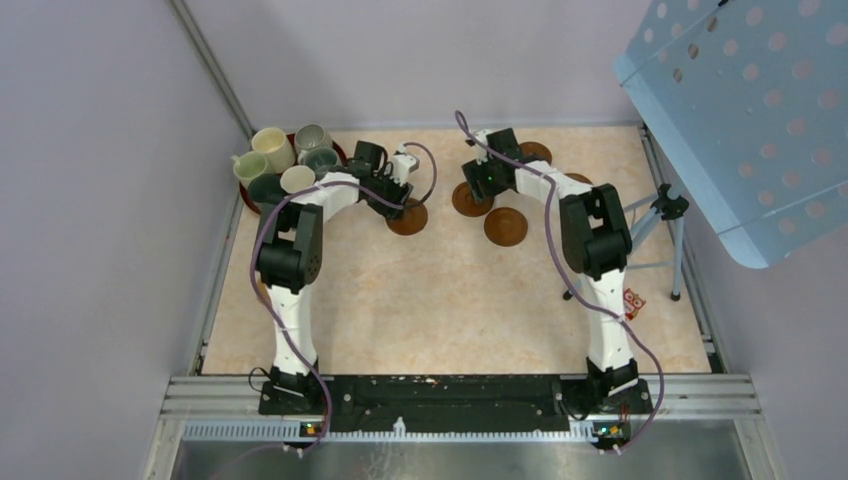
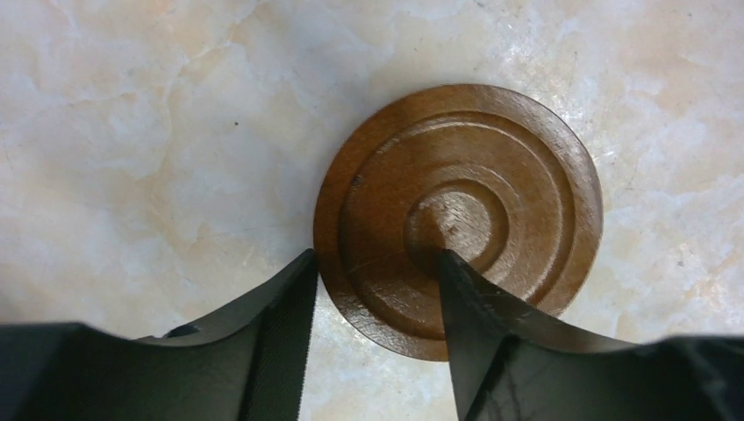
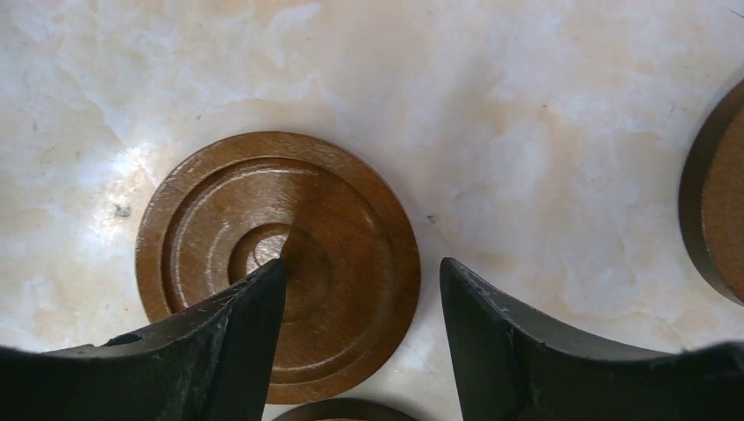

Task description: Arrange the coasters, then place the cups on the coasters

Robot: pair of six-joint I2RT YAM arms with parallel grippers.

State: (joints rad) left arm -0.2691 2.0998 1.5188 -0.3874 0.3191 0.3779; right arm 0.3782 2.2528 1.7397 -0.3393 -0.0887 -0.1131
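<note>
Several brown coasters lie on the table. My left gripper (image 1: pixel 400 205) (image 2: pixel 377 274) hangs open over one coaster (image 1: pixel 410 220) (image 2: pixel 491 175): its left finger sits at the disc's left rim and its right finger rests over the centre. Over a second coaster (image 1: pixel 470 200) (image 3: pixel 342 219) my right gripper (image 1: pixel 478 190) (image 3: pixel 361 272) is open too, with its left finger above the centre and its right finger on bare table beside the rim. More coasters lie at the right (image 1: pixel 505 226) and at the back (image 1: pixel 535 152). The cups (image 1: pixel 272 145) stand clustered at the back left.
The cups stand on a dark red round tray (image 1: pixel 342 153) near the left wall. A blue perforated panel (image 1: pixel 740 120) overhangs the right side, with a tripod (image 1: pixel 665 210) below it. In the right wrist view, neighbouring coasters show at the right edge (image 3: pixel 715 202) and the bottom edge (image 3: pixel 342 410).
</note>
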